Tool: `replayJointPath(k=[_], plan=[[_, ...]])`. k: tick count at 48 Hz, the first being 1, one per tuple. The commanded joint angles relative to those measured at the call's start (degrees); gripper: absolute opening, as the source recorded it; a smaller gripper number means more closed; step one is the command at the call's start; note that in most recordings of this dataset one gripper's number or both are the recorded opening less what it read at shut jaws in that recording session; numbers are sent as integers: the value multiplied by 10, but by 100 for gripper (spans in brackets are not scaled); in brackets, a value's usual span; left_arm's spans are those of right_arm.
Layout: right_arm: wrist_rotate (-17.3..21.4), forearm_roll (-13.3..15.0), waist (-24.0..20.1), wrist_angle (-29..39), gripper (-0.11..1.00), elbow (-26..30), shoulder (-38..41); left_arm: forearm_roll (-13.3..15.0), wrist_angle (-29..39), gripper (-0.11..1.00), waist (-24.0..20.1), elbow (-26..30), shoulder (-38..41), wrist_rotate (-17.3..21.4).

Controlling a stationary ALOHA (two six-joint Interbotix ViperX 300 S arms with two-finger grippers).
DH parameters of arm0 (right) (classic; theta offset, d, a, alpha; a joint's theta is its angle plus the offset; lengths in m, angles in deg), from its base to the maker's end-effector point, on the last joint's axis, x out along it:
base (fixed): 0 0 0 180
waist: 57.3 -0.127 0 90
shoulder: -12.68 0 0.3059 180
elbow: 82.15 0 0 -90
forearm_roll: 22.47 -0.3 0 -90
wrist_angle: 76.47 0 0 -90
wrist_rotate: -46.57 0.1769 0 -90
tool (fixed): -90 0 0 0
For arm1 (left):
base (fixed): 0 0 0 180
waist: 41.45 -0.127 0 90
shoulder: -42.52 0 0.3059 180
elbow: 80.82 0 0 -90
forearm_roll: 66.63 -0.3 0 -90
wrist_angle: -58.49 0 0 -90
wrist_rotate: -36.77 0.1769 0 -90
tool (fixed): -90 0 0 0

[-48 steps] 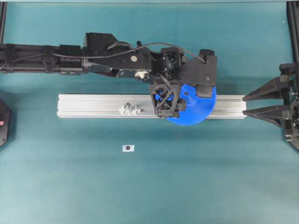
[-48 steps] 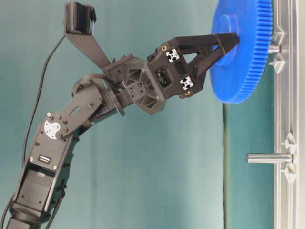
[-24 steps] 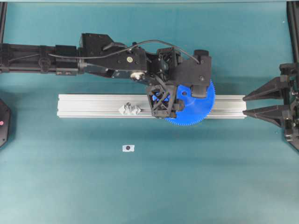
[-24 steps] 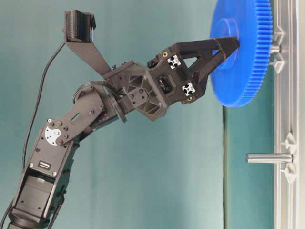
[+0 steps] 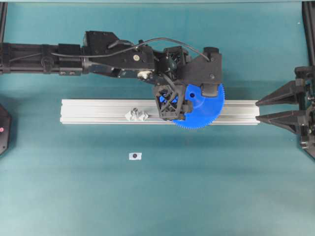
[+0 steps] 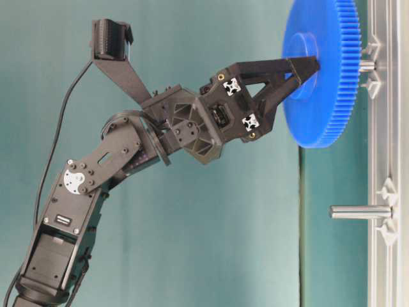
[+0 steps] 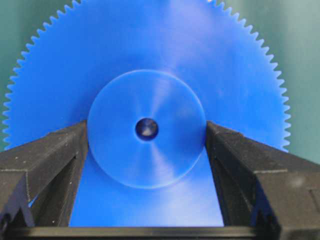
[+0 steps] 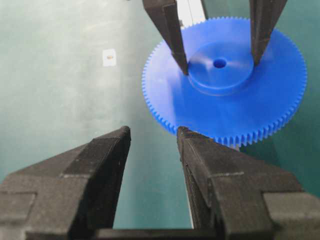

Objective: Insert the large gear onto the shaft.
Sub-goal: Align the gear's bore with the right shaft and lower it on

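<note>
The large blue gear (image 5: 204, 109) hangs flat over the aluminium rail (image 5: 93, 112). My left gripper (image 7: 146, 131) is shut on its raised hub (image 7: 146, 150), one finger on each side. The gear also shows in the table-level view (image 6: 329, 96) and the right wrist view (image 8: 225, 100). In the table-level view a short length of the shaft (image 6: 367, 65) shows between the gear and the rail, with its tip hidden by the gear. The other shaft (image 6: 361, 212) stands bare on its mount (image 5: 136, 115). My right gripper (image 8: 152, 134) is open and empty at the rail's right end (image 5: 258, 110).
A small white tag with a dark dot (image 5: 135, 156) lies on the teal table in front of the rail. The left arm (image 5: 74, 59) stretches along the far side of the rail. Dark frame parts stand at both side edges.
The left gripper has carried the gear a little to the left along the rail, and the wrist has tilted slightly. The right gripper has not moved.
</note>
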State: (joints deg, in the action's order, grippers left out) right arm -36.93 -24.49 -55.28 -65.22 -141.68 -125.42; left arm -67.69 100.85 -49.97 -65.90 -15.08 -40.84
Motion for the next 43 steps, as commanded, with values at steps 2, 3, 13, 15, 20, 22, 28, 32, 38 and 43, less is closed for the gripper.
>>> replayJointPath(k=[2, 3, 13, 15, 20, 22, 28, 32, 38, 43], plan=[[4, -1, -1, -5, 49, 7, 4, -2, -1, 81, -14, 1, 2, -2], [5, -1, -1, -4, 49, 7, 4, -2, 0, 81, -14, 2, 2, -2], [4, -1, -1, -4, 49, 7, 4, -2, -3, 82, -14, 18, 1, 0], [4, -1, -1, -5, 49, 8, 4, -3, -3, 83, -15, 22, 3, 2], [5, -1, -1, -5, 49, 8, 4, -2, 2, 87, -14, 28, 9, 3], [5, -1, -1, -5, 49, 9, 4, -2, 2, 88, -14, 31, 8, 3], [5, -1, -1, -5, 49, 9, 3, -3, 4, 90, -14, 40, 6, 4], [4, -1, -1, -5, 49, 9, 4, -3, 5, 90, -14, 43, 5, 4], [5, -1, -1, -4, 49, 8, 3, -2, 11, 90, -13, 45, 8, 4], [5, -1, -1, -5, 49, 8, 3, -3, 28, 91, -13, 52, 7, 1]])
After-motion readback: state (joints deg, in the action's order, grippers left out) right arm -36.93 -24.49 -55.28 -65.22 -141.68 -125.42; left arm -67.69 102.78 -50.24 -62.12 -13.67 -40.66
